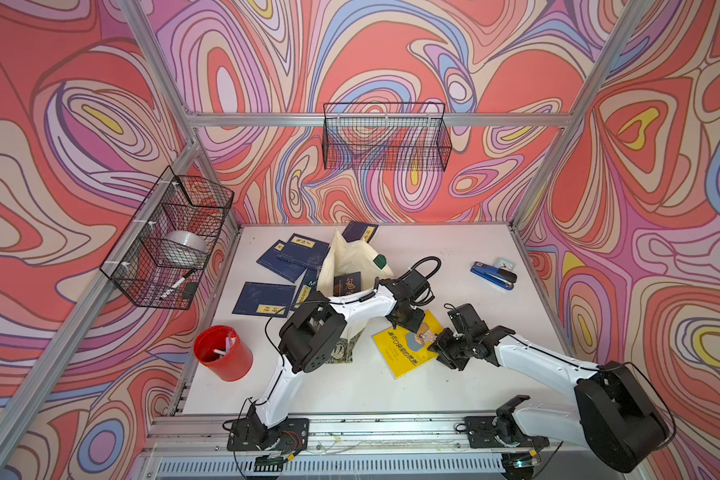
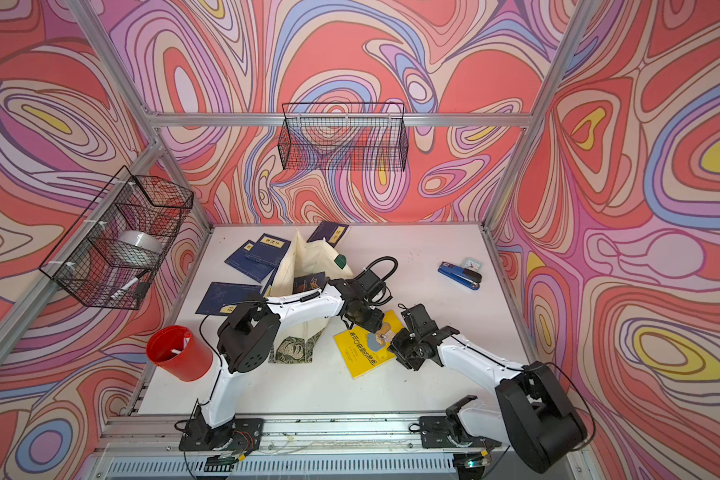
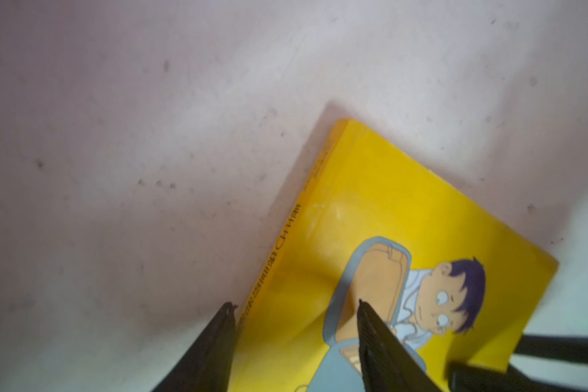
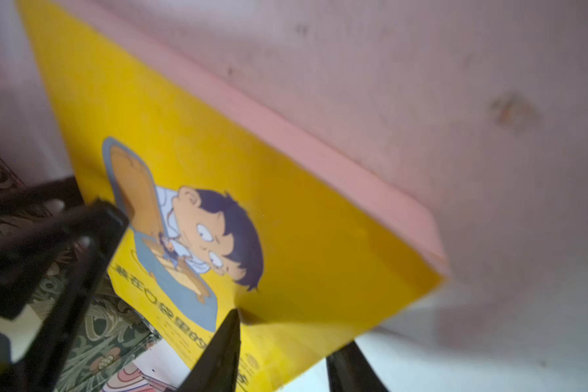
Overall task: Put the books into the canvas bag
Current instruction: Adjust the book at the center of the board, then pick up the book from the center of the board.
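- Top views: the yellow book (image 1: 398,355) lies flat on the table (image 1: 454,399), between its centre and front edge, just beside the leaf-patterned base of the bag (image 1: 352,257)
- The bag slumps at mid-table with its mouth toward the far edge; a dark book (image 1: 347,284) shows inside the mouth
- Navy books (image 1: 277,259) lie loose between the bag and the left edge, with one more by the far edge; none of these is in the bag
- The left gripper (image 1: 410,326) is low at the yellow book's far corner and the right gripper (image 1: 443,347) at its side toward the right edge; both top views agree
- Left wrist: the left gripper (image 3: 296,303) has its jaws apart, straddling the spine edge of the yellow book (image 3: 404,210); one finger is over bare table, the other over the cover, and nothing is clamped
- Right wrist: the right gripper (image 4: 292,325) has its jaws apart across a corner of the yellow book (image 4: 319,220); one fingertip (image 4: 230,336) presses the cover, which creases there, and the other sits off the book beside it
- Judgement: the step in hand is grasping the yellow book, which is not yet lifted; one book appears bagged and the rest are outstanding
- Next move, as judged: work a finger under the thin edge and close on it while the other gripper steadies the book, then carry it to the bag's mouth; the flat book offers little purchase and may slide
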### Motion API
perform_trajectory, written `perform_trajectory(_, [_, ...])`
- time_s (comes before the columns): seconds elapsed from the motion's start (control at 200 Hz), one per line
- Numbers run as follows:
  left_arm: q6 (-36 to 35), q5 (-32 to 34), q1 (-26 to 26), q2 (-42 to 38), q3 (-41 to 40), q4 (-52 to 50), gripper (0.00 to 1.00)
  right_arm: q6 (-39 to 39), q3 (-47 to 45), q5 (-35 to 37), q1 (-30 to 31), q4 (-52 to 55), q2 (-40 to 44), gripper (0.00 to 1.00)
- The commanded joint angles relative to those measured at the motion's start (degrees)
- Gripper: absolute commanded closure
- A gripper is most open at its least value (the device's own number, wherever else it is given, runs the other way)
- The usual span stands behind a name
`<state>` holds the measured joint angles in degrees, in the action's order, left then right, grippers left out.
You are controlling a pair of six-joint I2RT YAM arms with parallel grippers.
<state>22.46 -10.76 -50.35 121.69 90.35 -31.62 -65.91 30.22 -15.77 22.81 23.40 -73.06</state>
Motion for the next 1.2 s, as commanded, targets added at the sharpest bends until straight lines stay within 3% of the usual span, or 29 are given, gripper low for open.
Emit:
perform_trajectory(0.0, [8.61,-12.71,-2.34,-4.64,-4.49,3.15,0.43,11.32,3.28,3.94,-6.00,1.20,-4.35,0.57])
perform_trajectory(0.12, [12.45,-13.51,-2.70,-8.25,-8.64,6.45,0.43,19.13,10.54,3.17,-10.18,5.97,-7.75,0.56])
perform_trajectory(0.24, [13.56,-5.27,-3.50,-11.07,-10.54,4.03,0.42,21.84,14.33,3.35,-10.31,10.62,-7.87,0.52])
perform_trajectory(0.516, [28.45,11.02,-7.72,-18.07,-21.98,14.62,0.40,20.38,5.06,4.03,-10.24,13.50,1.10,0.45])
perform_trajectory(0.606, [34.54,13.29,-9.29,-19.01,-24.79,18.79,0.40,19.79,4.21,2.76,-10.23,12.71,1.41,0.45])
perform_trajectory(0.676, [38.71,13.28,-10.16,-18.81,-27.12,22.70,0.40,19.68,3.57,2.03,-10.16,11.91,1.25,0.46])
perform_trajectory(0.906, [52.26,10.83,-10.60,-19.23,-36.62,37.03,0.41,21.49,2.05,-0.14,-10.24,10.45,0.48,0.64])
perform_trajectory(1.192, [56.10,2.31,-10.56,-13.62,-37.50,52.65,0.43,18.58,-2.29,-8.02,-10.18,1.91,-2.20,0.65])
